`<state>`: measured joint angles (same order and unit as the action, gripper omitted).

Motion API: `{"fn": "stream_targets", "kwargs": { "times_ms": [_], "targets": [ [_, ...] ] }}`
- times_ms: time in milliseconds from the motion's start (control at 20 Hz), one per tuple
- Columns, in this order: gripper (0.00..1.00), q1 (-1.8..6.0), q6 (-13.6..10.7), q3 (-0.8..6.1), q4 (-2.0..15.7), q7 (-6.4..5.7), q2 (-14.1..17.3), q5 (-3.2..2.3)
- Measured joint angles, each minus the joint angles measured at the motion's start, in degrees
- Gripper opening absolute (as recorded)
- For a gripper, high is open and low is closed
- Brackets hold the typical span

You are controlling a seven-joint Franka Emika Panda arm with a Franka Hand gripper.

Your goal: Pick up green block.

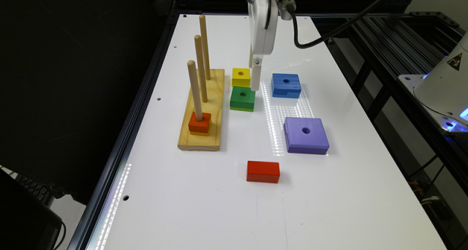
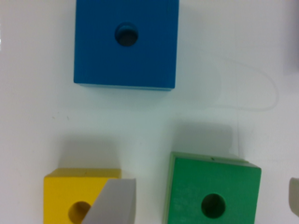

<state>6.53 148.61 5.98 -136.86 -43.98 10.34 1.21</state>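
Note:
The green block, square with a round centre hole and a thin lime bottom layer, lies flat on the white table. My gripper hangs low over it, at its edge on the exterior view's right, and is open. In the wrist view one grey finger covers part of the yellow block, the other finger shows past the green block's far side, and the green block sits between them untouched.
A yellow block lies just behind the green one and a blue block on the exterior view's right. A wooden peg base with three pegs holds a red block. A purple block and a red brick lie nearer.

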Motion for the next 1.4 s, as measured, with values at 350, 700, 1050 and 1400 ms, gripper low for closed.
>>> {"fn": "stream_targets", "kwargs": {
  "times_ms": [350,700,1050,1400],
  "targets": [
    [1.0,-0.02,0.0,0.15,3.0,0.0,2.1,-0.06],
    [1.0,-0.02,0.0,0.15,4.66,0.0,4.0,-0.25],
    [1.0,-0.01,0.8,0.15,4.69,0.0,5.6,-0.4],
    [1.0,-0.01,0.9,0.15,4.98,0.0,6.0,-0.42]
  ]
}}
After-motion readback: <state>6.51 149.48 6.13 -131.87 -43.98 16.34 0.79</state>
